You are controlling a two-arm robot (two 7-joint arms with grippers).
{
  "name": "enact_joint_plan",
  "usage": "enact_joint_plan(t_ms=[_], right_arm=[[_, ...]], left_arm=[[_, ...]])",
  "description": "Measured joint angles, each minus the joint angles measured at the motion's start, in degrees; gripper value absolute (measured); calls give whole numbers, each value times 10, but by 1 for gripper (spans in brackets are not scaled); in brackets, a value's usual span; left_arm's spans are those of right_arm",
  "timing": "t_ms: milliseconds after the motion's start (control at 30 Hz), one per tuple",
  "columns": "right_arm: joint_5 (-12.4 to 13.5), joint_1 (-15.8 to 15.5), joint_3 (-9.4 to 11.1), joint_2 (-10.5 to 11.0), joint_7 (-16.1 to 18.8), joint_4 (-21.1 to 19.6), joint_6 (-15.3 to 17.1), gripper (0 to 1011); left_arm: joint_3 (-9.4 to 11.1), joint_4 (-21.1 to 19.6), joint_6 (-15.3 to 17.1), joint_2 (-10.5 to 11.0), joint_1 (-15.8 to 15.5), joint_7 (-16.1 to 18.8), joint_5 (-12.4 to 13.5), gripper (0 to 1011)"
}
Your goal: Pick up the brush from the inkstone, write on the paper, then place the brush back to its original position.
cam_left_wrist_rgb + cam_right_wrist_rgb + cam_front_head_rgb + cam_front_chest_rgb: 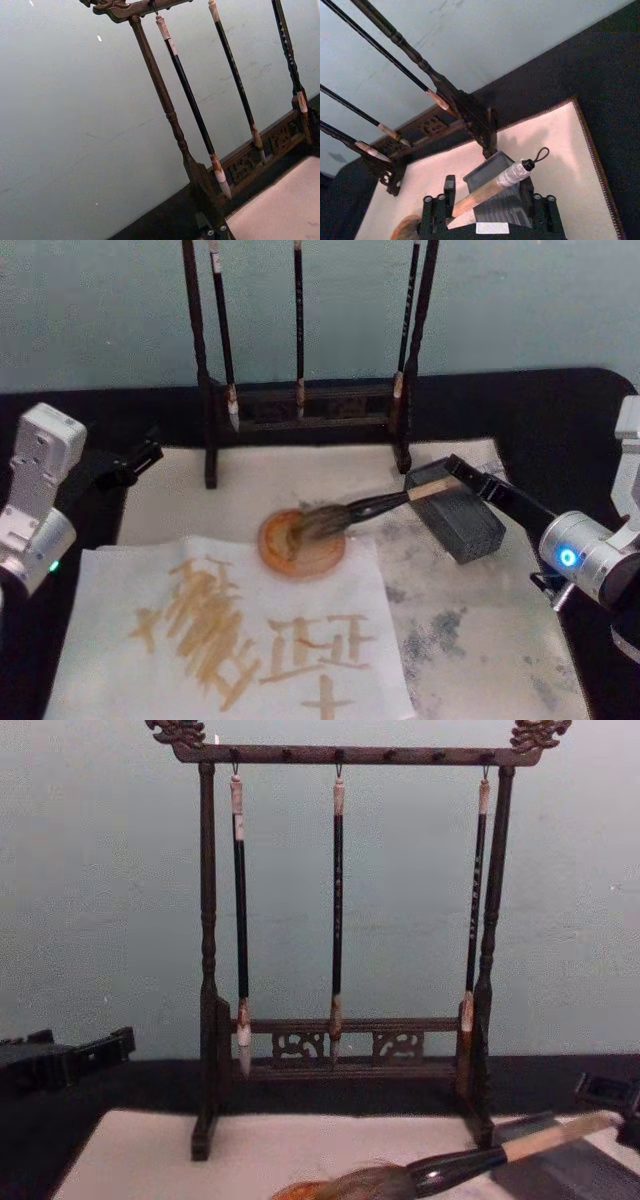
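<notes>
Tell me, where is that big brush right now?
The brush lies right of centre, handle resting on the inkstone at the right hand, bristles on an orange dish.

Light is dim and even, with a bluish-green cast on the wall. The brush rack throws only a faint shadow on the wall behind it, so the light seems diffuse (no clear single source). In the head view the paper is the brightest area and looks mildly washed out; the black tabletop swallows detail. The brush is soft at the chest view's lower edge. A blue lamp glows near the right tool.
</notes>
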Motion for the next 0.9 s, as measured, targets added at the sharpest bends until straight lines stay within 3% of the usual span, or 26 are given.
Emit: enact_joint_plan(t_ms=[267,900], right_arm=[[-22,4,-8,8,-18,-10,7,1004],[-103,10,-18,17,-45,-26,28,1008]], left_arm=[[0,0,0,0,0,0,0,1002],[0,0,0,0,0,0,0,1002]])
